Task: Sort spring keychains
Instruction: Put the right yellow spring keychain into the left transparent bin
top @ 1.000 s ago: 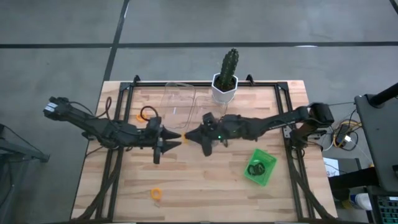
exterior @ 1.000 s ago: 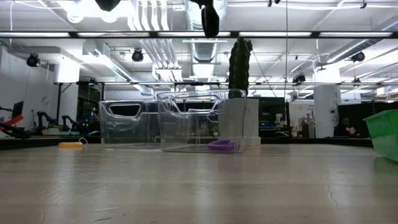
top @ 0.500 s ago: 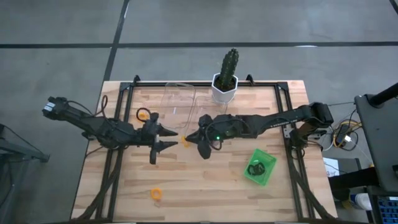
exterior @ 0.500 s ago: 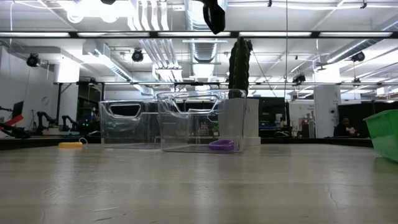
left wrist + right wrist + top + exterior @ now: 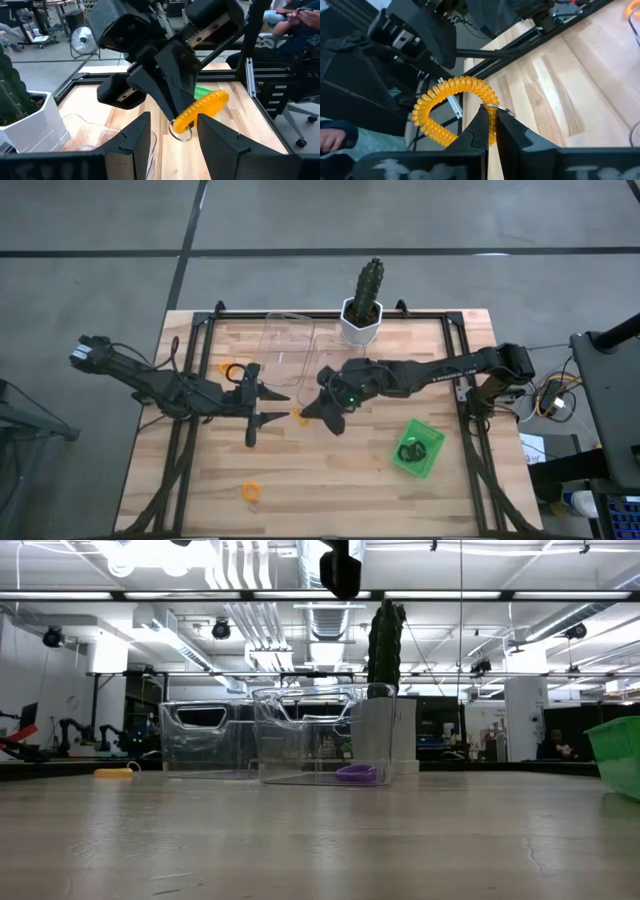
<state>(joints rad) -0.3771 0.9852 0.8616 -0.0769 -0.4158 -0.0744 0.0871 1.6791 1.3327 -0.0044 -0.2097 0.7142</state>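
An orange spring keychain (image 5: 201,109) with a small metal ring hangs above the table's middle, and my right gripper (image 5: 304,412) is shut on it. My left gripper (image 5: 279,407) faces it from the table's left. It is open, its fingers short of the coil and touching nothing. Two more orange keychains lie on the wood, one at the far left (image 5: 228,369) and one at the near left (image 5: 250,492). Black keychains (image 5: 412,450) lie in the green tray (image 5: 430,435). A purple keychain (image 5: 355,773) lies in a clear tray (image 5: 325,735). My right gripper pinches the orange coil between its two fingertips at the end that carries the metal ring (image 5: 492,106). The fingers come from the table's right, slanting slightly down. The rest of the coil (image 5: 437,102) loops free beyond the fingertips, lifted clear of the table.
Two clear plastic trays (image 5: 290,340) stand at the far middle. Beside them is a cactus in a white pot (image 5: 362,310). A dark metal frame (image 5: 460,340) runs along the table's edges. Bare wood lies across the near half.
My right gripper has tipped and swung its tip, with the orange keychain, a little toward the table's near edge. My left gripper has rolled about its own pointing line without shifting place, its fingers as far apart as before.
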